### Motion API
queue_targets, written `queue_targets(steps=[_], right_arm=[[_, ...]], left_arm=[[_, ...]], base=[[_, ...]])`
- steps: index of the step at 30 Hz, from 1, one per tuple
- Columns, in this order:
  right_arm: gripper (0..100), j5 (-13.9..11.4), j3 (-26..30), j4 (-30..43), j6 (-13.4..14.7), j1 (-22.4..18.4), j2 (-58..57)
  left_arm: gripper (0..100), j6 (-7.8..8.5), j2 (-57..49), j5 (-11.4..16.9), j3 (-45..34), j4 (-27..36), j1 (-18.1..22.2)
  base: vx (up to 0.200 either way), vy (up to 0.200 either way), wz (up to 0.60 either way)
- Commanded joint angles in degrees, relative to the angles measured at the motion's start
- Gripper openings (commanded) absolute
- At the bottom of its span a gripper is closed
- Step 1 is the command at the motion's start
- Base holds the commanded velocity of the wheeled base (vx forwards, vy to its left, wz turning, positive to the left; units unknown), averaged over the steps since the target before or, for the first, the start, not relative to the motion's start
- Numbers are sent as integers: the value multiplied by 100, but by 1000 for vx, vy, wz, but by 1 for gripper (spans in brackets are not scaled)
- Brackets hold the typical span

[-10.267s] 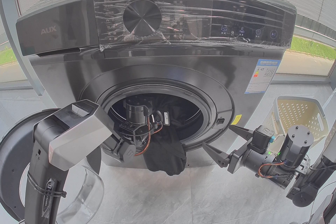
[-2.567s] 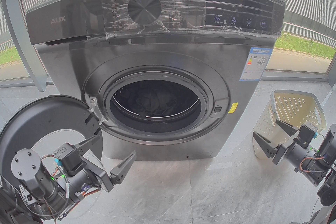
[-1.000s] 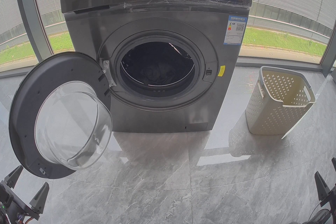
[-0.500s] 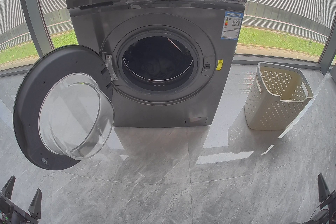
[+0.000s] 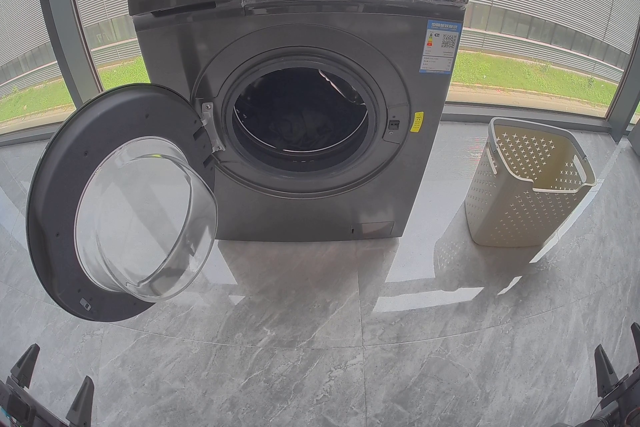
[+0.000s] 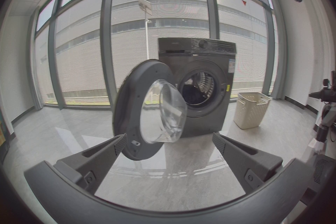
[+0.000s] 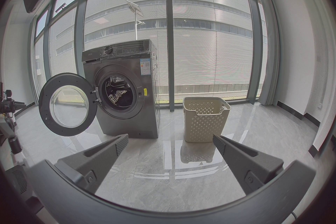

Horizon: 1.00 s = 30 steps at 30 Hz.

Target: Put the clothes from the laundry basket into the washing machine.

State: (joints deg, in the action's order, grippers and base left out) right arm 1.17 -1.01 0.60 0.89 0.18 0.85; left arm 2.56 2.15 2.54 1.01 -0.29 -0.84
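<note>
Left tool [image 5: 59, 367]: near left corner, high above the floor [image 5: 360, 348], fingers spread wide, gripping nothing. Door [image 5: 60, 195] hangs open on the left side of the washing machine [image 5: 300, 221]. Dark clothes [image 5: 297, 123] lie inside the drum. Laundry basket [image 5: 513, 215] stands on the floor right of the machine, apart from it. Right tool [image 5: 617, 341]: near right corner, spread wide, gripping nothing.

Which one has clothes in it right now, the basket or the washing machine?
The washing machine: dark clothes lie inside it, behind the open door. The cream basket beside it looks empty.
</note>
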Motion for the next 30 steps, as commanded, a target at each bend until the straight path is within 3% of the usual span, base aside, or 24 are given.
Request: queue_targets(steps=[1,5,7,8,12,18,25,30], right_arm=[[100,-47,84,-51,-36,8,-85],[100,-38,92,-60,-36,8,-85],[100,-38,92,-60,-27,8,-85],[100,-38,92,-60,-36,8,-85],[100,-38,92,-60,-27,8,-85],[100,-38,92,-60,-27,8,-85],[100,-38,92,-51,-27,8,-85],[100,-38,84,-51,-27,8,-85]], left_arm=[[100,60,-215,-667,48,311,75],[100,43,-215,-579,22,258,84],[100,-212,-215,-16,-40,275,67],[100,-230,-215,63,-57,267,67],[100,-159,-215,-78,-92,187,84],[100,-168,-215,-69,-92,187,75],[100,-168,-215,-60,-92,187,75],[100,-168,-215,-78,-92,187,75]], base=[[0,0,0],[0,0,0],[0,0,0],[0,0,0],[0,0,0],[-200,0,0],[0,0,0],[0,200,0]])
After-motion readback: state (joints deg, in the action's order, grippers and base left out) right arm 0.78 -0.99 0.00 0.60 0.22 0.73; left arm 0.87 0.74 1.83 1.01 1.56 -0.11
